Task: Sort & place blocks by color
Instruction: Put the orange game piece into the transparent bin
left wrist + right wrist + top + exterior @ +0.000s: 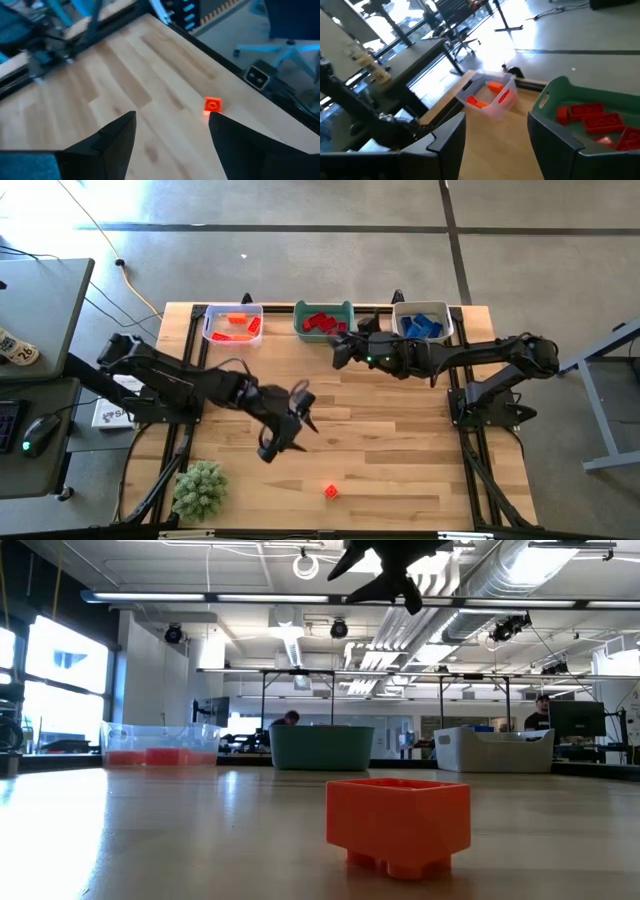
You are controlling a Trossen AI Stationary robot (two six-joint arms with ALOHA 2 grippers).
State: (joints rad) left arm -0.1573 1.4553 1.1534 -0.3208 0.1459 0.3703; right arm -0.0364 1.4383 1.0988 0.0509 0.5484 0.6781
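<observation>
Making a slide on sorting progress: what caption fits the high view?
Left gripper open above one orange block left on the table; right gripper open near the green bin.

**Around the worktable**

A fuzzy green plant (199, 488) sits at the wooden table's (400, 470) near left corner. To the left, a desk holds a computer mouse (40, 431). Beyond the table, a person (540, 712) sits behind a monitor (576, 721) in the room

Overhead looks straight down, low sits level and close behind the orange block (398, 822), also in the left wrist's view.
</observation>
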